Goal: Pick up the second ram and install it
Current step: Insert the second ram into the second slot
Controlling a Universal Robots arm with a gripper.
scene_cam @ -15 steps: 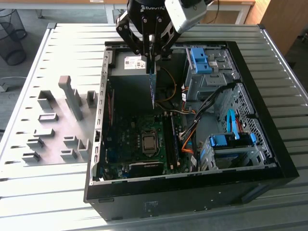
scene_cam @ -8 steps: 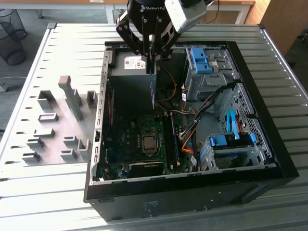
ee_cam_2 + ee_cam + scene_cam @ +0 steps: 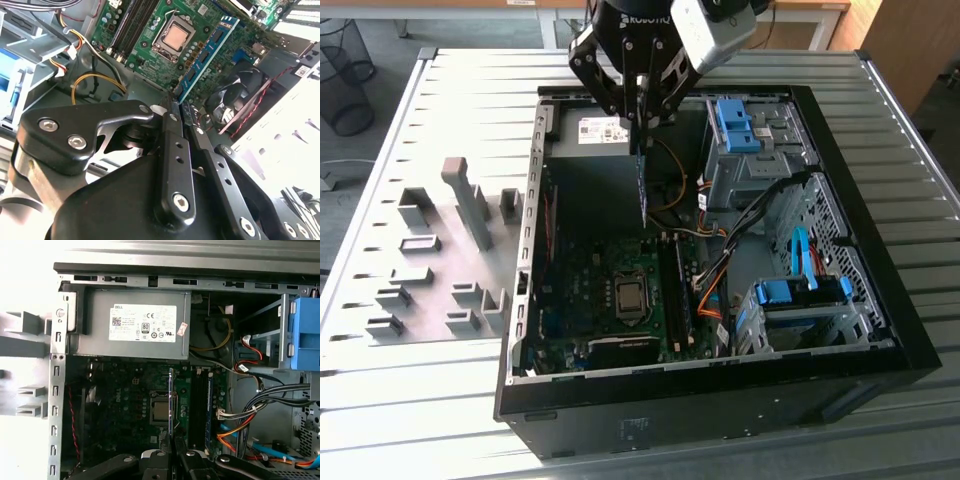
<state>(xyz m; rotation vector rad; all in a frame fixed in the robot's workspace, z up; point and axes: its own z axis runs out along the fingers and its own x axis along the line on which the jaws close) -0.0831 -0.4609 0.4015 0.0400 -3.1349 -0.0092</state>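
The gripper [image 3: 642, 118] has its jaws pinched tight on the second ram [image 3: 642, 190], which hangs on end from them, long axis pointing down into the open computer case [image 3: 880, 300]. The stick is well above the green board [image 3: 610, 290], whose long black slots [image 3: 672, 290] lie below, toward the exterior view's right

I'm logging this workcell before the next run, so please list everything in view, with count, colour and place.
second ram: one, blue, held on edge in the gripper above the motherboard.
motherboard: one, green, on the case floor.
computer case: one, black, open on the table.
power supply: one, grey, at the case's far end.
drive brackets: two, blue, the exterior view's right.
fixture blocks: several, grey, on the table left of the case.
gripper: one, black, over the case.
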